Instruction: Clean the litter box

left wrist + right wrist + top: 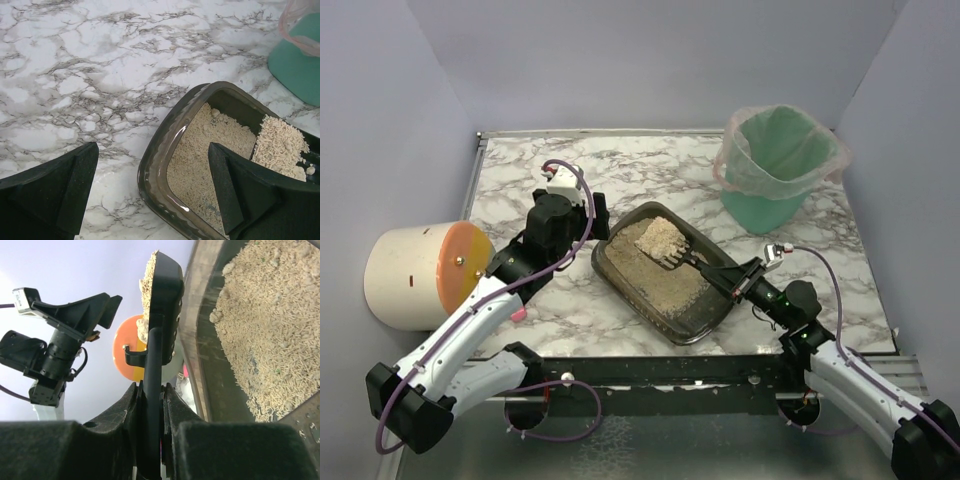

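Observation:
The litter box is a dark tray with beige litter, lying at an angle mid-table. My right gripper is shut on the handle of the black scoop, which holds a heap of litter above the box's far end. In the right wrist view the handle is clamped between my fingers and the scoop head is seen edge-on beside the box rim. My left gripper is open. In the left wrist view it straddles the box's corner rim, not touching it.
A green bin lined with a clear bag stands at the back right and shows in the left wrist view. A white cylinder with an orange face lies at the left edge. Grey walls enclose the marble table.

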Controlling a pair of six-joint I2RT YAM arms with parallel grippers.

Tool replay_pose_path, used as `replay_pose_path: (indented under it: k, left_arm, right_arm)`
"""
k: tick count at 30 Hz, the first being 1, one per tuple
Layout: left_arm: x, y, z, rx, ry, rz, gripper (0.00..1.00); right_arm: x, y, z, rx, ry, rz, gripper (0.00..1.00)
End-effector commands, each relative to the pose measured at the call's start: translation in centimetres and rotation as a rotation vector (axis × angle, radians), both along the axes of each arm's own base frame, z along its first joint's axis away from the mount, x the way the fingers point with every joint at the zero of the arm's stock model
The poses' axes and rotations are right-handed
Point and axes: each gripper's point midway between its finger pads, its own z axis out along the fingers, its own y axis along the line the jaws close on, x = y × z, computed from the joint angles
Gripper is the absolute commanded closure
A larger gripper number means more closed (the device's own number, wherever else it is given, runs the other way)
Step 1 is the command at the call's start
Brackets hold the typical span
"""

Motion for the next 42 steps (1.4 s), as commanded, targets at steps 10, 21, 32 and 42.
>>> replay_pose_path:
  k: [10,21,32,42]
  left_arm:
    - [-0.3,0.5,1.0,-0.015,-0.044,0.013,0.01]
    - [-0.1,0.4,0.3,0.007,-0.026,0.011,0.01]
    - [0.1,0.0,0.2,0.007,-0.016,-0.004,0.01]
    - [0.0,0.2,0.0,0.004,-0.018,0.006,0.01]
  right_arm:
    - [1.9,-1.3,1.4,-0.048,-0.066,-0.103,0.99]
    - [-0.6,1.1,5.7,0.038,-0.211,0.099,0.99]
    - [1.3,-0.7,2.9,-0.017,-0.09,-0.038,0.99]
    - [-0.3,0.5,3.9,-0.029,-0.102,0.075,0.99]
